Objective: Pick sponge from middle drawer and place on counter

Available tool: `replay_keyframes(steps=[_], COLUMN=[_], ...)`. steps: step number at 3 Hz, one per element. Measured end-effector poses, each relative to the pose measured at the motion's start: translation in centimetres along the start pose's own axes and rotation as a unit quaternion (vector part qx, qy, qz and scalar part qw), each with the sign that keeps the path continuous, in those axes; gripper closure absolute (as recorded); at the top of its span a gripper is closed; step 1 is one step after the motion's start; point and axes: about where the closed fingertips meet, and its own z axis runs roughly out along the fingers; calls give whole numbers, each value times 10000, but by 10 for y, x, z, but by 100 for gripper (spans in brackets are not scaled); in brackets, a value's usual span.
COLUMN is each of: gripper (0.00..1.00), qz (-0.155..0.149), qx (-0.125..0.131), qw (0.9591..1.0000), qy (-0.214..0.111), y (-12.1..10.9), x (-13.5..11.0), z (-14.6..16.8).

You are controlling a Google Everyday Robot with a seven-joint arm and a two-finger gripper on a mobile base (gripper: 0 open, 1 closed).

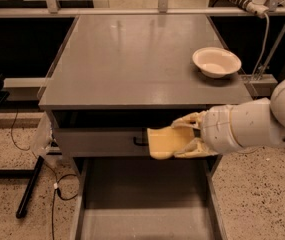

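Observation:
My gripper [187,135] is shut on the pale yellow sponge [164,142] and holds it in the air in front of the upper drawer front, just below the front edge of the grey counter [132,59]. The sponge sticks out to the left of the cream fingers [194,148]. The middle drawer [142,204] is pulled out below, its flat grey floor bare. My white arm comes in from the right.
A cream round bowl [216,61] stands on the counter's right side. The grey drawer front with a small black handle [140,143] is behind the sponge. Cables and a black bar [29,189] lie on the speckled floor at left.

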Motion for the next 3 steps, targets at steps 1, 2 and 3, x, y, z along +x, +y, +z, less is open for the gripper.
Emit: replay_keyframes(steps=[1, 2, 3], gripper=[100, 100, 100], qz=[-431, -680, -513], qx=[109, -18, -264], qw=[9990, 9972, 9961], qy=[-88, -303, -674], y=[-46, -101, -151], x=[-44, -69, -76], z=[-16, -11, 17])
